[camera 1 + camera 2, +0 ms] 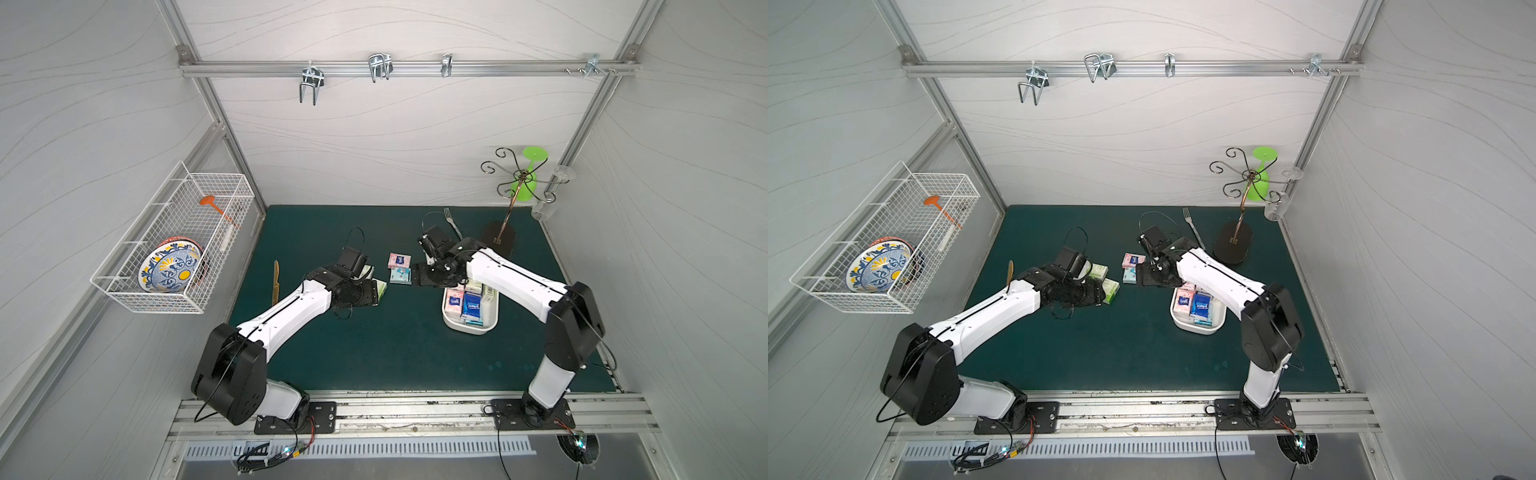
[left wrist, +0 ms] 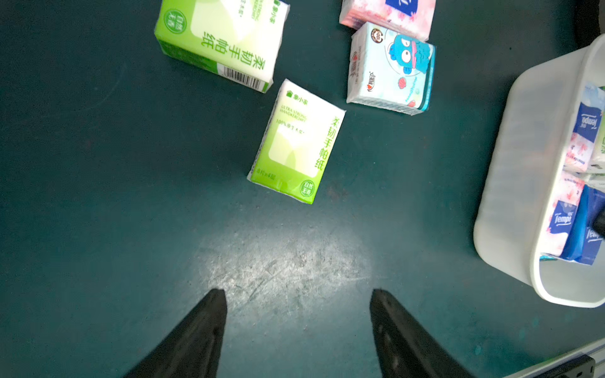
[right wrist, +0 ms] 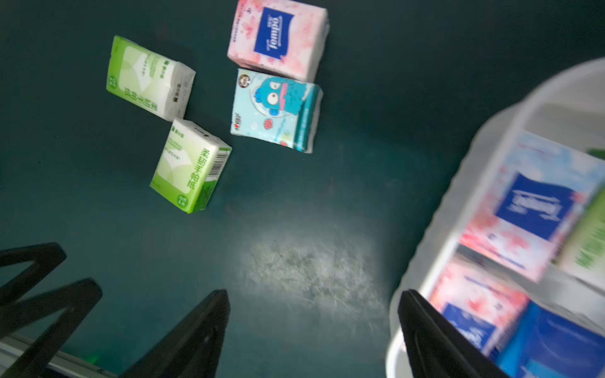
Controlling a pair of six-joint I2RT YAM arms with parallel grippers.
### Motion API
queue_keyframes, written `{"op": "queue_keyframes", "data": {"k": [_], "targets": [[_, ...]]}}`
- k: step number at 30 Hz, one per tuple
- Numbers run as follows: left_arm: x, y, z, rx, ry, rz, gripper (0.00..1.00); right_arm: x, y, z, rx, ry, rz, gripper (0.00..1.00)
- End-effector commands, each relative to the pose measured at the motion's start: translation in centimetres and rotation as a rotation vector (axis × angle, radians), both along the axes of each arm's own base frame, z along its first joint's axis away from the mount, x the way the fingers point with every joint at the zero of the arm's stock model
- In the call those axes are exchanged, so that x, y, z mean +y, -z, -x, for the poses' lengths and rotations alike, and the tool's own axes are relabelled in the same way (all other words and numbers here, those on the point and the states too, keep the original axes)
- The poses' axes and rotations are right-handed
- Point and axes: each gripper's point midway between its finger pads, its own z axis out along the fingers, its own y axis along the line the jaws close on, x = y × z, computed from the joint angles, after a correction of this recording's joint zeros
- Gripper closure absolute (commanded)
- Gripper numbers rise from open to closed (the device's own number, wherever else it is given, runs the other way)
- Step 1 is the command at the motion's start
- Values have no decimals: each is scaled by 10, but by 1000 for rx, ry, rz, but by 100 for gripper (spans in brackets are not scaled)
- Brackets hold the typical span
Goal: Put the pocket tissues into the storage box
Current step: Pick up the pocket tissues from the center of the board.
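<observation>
Pocket tissues [image 2: 296,140]: likely light, soft, slick-wrapped; pinch across narrow sides. Left gripper [image 2: 299,299], right gripper [image 3: 314,299]: spread, empty.

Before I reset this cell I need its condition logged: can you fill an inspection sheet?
Surface: dark green mat, scuffed.
Job's things: pink tissue packet, light-blue tissue packet, two green tissue packets loose on mat; white plastic storage box part filled.
Clutter: metal fork, wooden utensil, black-based wire rack.
Grippers: left gripper open, empty; right gripper open, empty.
Cables: black loops at both wrists.
Surroundings: white wire basket holding painted plate; metal hooks.
</observation>
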Motion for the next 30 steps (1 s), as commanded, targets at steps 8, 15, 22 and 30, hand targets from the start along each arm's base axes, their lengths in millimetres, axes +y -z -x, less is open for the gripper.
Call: {"op": "queue_keyframes", "data": {"k": [8, 15, 22, 30], "targets": [[20, -15, -1, 13, -63, 81, 25, 76, 15, -38, -37, -275, -89, 4], [28, -4, -4, 39, -77, 83, 25, 96, 37, -62, -12, -309, -125, 1], [28, -8, -8, 23, -81, 101, 25, 96, 49, -84, -11, -286, -179, 2], [26, -7, -9, 31, -86, 125, 25, 93, 72, -67, 55, -329, -150, 4]]}}
